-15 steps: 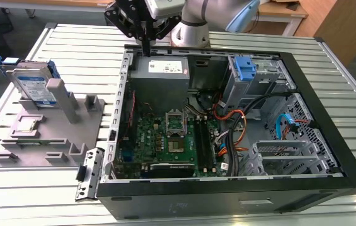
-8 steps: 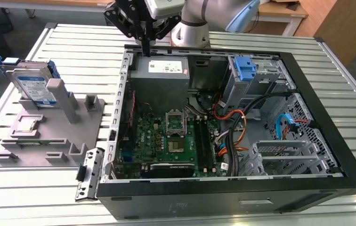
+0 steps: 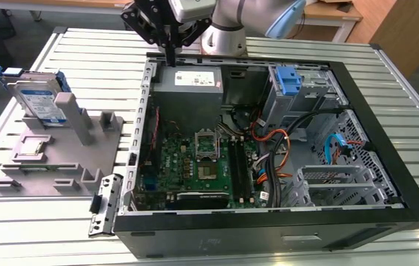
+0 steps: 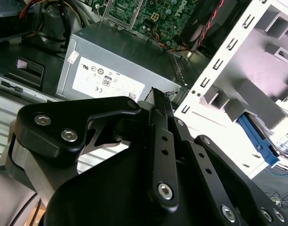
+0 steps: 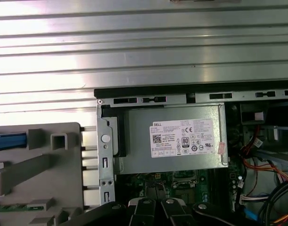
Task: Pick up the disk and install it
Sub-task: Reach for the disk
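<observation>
While the disk [image 3: 39, 102] stands apart, the gripper [image 3: 171, 60] overhangs the case rim [image 3: 402, 160].

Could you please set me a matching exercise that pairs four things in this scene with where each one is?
Things:
1. the disk
2. the gripper
3. the grey metal box
4. the blue latch piece

Places:
A. upright inside the computer case, at its far side toward the exterior view's right
B. standing on edge in the grey fixture, outside the case
C. hanging over the case's far edge, above the white sticker
D. inside the case against its far wall, sticker facing up

Pairs: 1-B, 2-C, 3-D, 4-A
</observation>
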{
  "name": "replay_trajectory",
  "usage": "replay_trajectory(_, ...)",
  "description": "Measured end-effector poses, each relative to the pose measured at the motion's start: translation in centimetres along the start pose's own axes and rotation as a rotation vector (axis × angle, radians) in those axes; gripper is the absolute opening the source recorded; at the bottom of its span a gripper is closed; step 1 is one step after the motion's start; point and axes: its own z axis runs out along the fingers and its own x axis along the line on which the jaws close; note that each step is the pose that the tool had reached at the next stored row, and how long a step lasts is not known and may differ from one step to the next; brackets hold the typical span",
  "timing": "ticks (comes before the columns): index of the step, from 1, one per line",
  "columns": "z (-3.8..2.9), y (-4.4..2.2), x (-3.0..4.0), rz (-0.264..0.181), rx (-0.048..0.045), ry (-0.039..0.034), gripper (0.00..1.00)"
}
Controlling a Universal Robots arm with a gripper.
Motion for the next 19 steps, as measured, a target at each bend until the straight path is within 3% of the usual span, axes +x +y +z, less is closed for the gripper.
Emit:
replay_trajectory(7,-0.01,-0.06,0.78,0.000,-0.0001,-0.0001,0.10)
replay_trajectory(19,-0.02,-0.09,1.17,0.000,0.0001,0.0001,0.10)
